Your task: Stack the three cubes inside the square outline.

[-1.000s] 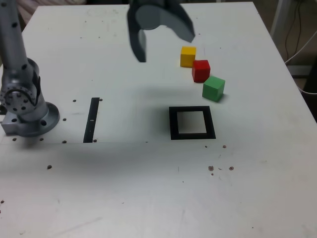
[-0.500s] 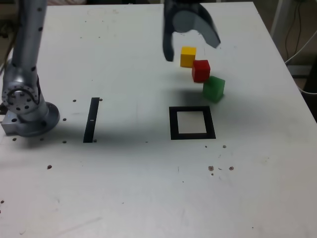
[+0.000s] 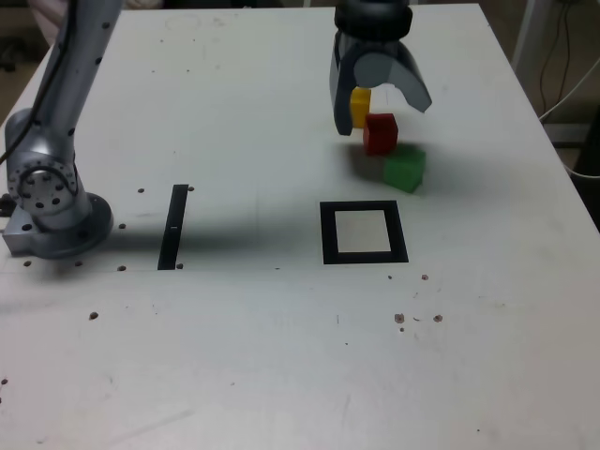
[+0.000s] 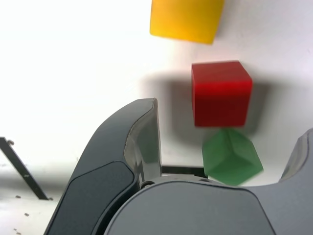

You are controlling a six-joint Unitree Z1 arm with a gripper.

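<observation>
Three cubes lie in a diagonal row at the back right of the table: yellow, red and green. My gripper hangs open above the yellow and red cubes and holds nothing; one finger partly hides the yellow cube. In the wrist view the yellow cube, red cube and green cube sit between and beyond the spread fingers of the gripper. The square outline lies empty in front of the green cube; a bit of its black frame shows by the wrist.
A narrow black strip lies on the table at the exterior view's left, near the arm's base. Small dark specks dot the tabletop. Cables hang past the table's right edge.
The gripper has swung toward the exterior view's right and come down, from left of the cubes to over the yellow and red ones. The cubes have not moved.
</observation>
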